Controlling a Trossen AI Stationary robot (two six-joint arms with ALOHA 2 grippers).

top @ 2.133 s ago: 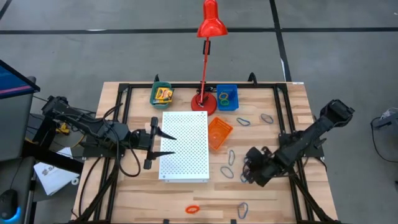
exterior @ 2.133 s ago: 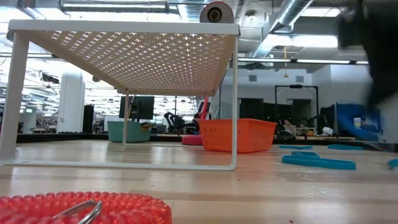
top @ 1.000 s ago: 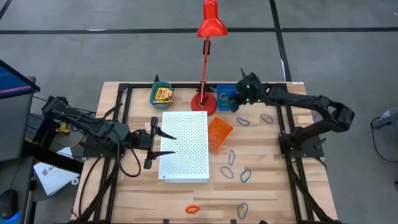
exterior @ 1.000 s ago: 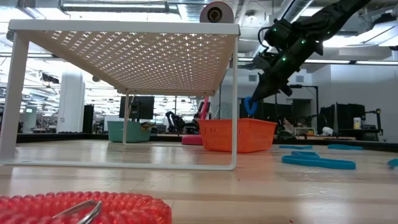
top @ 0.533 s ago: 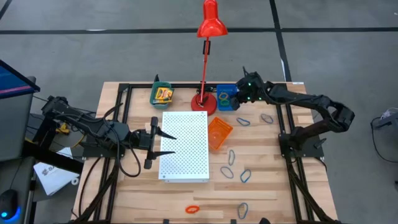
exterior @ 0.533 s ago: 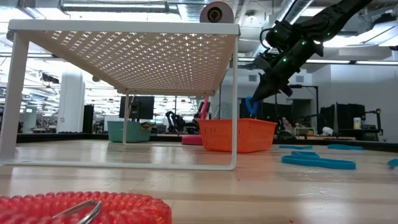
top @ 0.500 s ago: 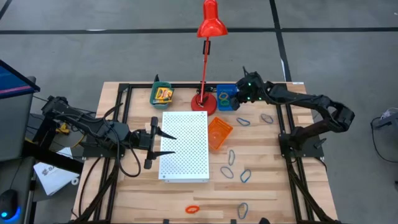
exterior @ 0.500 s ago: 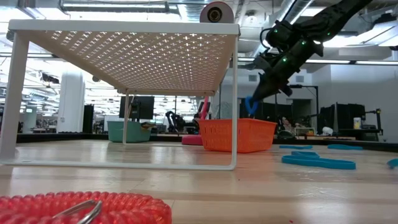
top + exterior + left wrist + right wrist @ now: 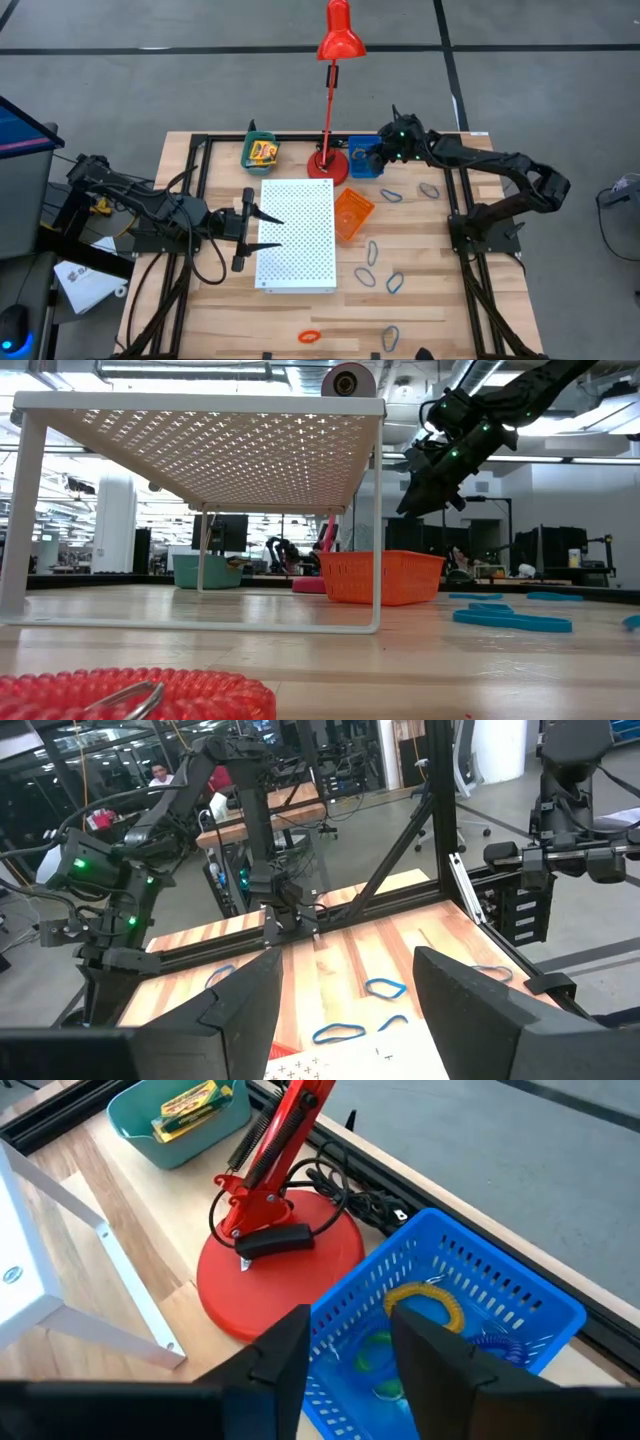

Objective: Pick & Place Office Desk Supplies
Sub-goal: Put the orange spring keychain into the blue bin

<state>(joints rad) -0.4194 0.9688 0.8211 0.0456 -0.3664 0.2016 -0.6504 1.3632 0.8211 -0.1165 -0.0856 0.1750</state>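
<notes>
My right gripper point(image 9: 384, 153) hovers open over the blue bin point(image 9: 364, 156) at the table's far side, with nothing between its fingers point(image 9: 285, 1348). Inside the bin lie a yellow loop point(image 9: 430, 1302), a green loop point(image 9: 375, 1352) and a blue loop point(image 9: 492, 1343). More loops rest flat on the table: blue ones point(image 9: 391, 195) point(image 9: 394, 284), grey ones point(image 9: 430, 190) point(image 9: 372, 252) and an orange one point(image 9: 310, 336). A yellow-and-green box point(image 9: 262, 151) sits in the teal bin point(image 9: 250, 158). My left gripper point(image 9: 268, 232) waits open at the white board's left edge.
The red desk lamp point(image 9: 327, 160) stands just left of the blue bin, its base close to my right gripper. An orange bin point(image 9: 351, 214) sits beside the raised white perforated board point(image 9: 297, 234). Black frame rails point(image 9: 455, 190) run along the table's sides.
My right gripper has opened above the blue bin and risen a little. The blue loop that hung from its fingers in the low view has left them and no longer shows there.
</notes>
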